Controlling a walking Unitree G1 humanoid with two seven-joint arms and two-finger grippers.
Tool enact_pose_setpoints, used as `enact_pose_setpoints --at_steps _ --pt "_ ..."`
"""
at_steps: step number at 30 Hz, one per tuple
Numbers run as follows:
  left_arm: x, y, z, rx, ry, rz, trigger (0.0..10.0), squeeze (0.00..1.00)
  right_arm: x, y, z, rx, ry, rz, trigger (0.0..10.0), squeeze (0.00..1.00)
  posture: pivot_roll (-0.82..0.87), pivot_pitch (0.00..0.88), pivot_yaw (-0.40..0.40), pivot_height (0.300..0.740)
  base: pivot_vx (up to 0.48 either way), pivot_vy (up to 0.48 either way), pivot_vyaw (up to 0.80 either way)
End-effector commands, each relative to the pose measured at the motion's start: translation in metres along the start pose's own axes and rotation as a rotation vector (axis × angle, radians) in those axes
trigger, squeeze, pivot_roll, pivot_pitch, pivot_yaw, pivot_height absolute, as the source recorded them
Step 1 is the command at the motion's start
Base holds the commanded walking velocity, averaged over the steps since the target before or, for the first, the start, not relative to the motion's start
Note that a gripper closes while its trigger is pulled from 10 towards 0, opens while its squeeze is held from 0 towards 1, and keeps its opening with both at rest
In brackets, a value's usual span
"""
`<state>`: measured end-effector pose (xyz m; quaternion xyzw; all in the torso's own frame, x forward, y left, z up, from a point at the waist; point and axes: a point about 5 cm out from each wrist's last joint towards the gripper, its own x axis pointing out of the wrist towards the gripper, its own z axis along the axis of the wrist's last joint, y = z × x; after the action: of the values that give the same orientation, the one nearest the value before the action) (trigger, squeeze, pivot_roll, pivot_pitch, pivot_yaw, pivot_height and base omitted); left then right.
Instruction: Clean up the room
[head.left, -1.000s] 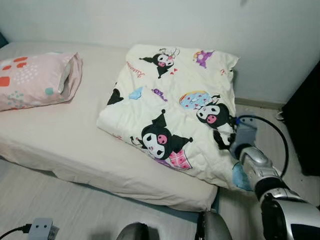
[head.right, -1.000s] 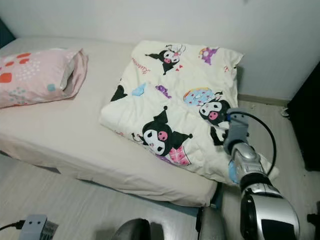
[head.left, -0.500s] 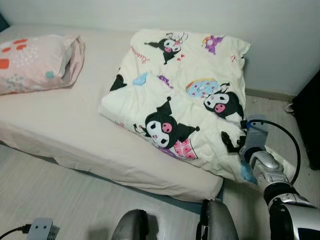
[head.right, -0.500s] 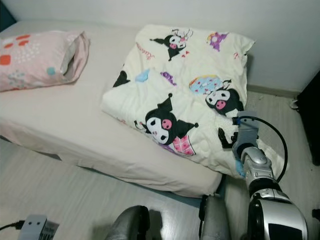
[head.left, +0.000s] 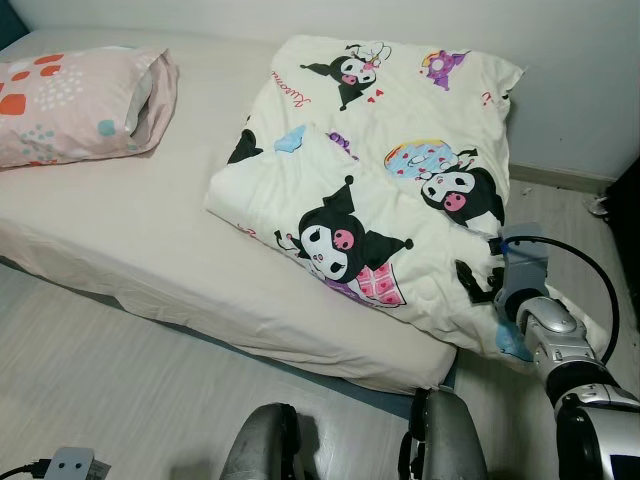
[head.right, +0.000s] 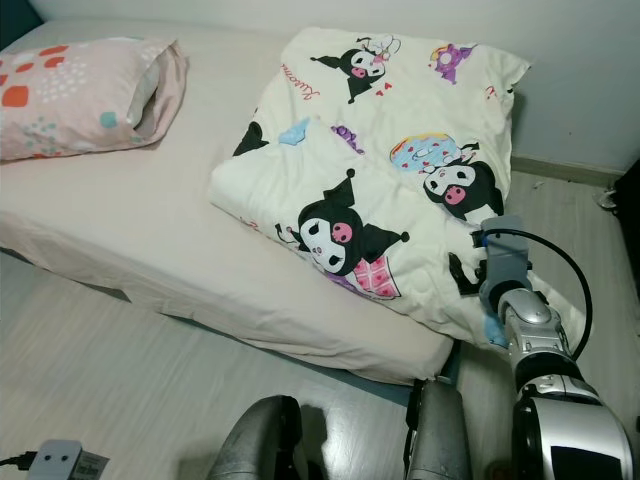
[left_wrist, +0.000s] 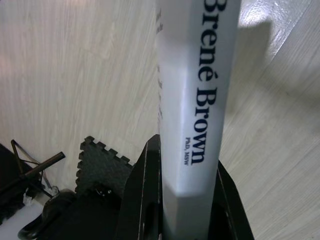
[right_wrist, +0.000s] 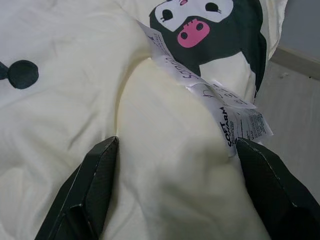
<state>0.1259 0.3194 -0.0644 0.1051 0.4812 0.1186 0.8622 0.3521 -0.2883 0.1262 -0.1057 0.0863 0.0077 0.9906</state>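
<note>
A cream quilt (head.left: 380, 170) printed with black cartoon figures lies bunched on the right half of the bed (head.left: 150, 240). Its right corner hangs over the bed's edge. My right gripper (head.left: 478, 285) sits at that corner. In the right wrist view it (right_wrist: 175, 145) is open, fingers wide apart on either side of a fold of quilt with a white care label (right_wrist: 220, 107). My left gripper (left_wrist: 185, 155) is shut on a white book (left_wrist: 200, 100) with "Brené Brown" on its spine, held above the wood floor.
A pink patterned pillow (head.left: 70, 100) lies at the bed's left end. Dark furniture (head.left: 628, 210) stands at the right, past a strip of floor. The small grey device (head.left: 70, 465) with a cable front left is the camera mount on my left wrist. A dark foam mat (left_wrist: 100, 160) is below the book.
The whole picture has shifted, so the camera moved; the bed now sits higher and further right in view. My right gripper stays at the quilt's right corner.
</note>
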Motion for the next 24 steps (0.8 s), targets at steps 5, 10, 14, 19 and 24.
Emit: enact_pose_setpoints --at_steps 5,10,14,19,24 --pt "-0.004 0.009 -0.012 0.003 0.037 0.02 10.0 0.0 -0.002 0.047 -0.022 0.063 0.071 0.382 10.0 0.0 0.22 0.347 0.136 0.591 0.0 0.0 0.0" --pt "-0.002 0.002 -0.008 -0.005 0.029 0.011 10.0 0.0 -0.011 0.094 -0.031 0.1 0.106 0.785 10.0 0.0 0.2 0.33 0.123 0.591 0.0 0.0 0.0" --pt "0.0 -0.002 -0.004 -0.01 0.024 0.006 10.0 0.0 -0.016 0.117 -0.03 0.14 0.123 0.97 10.0 0.0 0.19 0.326 0.12 0.591 0.0 0.0 0.0" --pt "0.002 -0.013 -0.003 -0.023 0.032 -0.003 10.0 0.0 -0.028 0.156 -0.043 0.107 0.211 1.182 10.0 0.0 0.13 0.295 0.09 0.591 0.0 0.0 0.0" --pt "0.005 -0.034 0.003 -0.065 0.028 -0.025 10.0 0.0 -0.076 0.198 -0.096 -0.189 0.516 1.519 10.0 0.0 0.09 0.264 0.057 0.591 0.0 0.0 0.0"
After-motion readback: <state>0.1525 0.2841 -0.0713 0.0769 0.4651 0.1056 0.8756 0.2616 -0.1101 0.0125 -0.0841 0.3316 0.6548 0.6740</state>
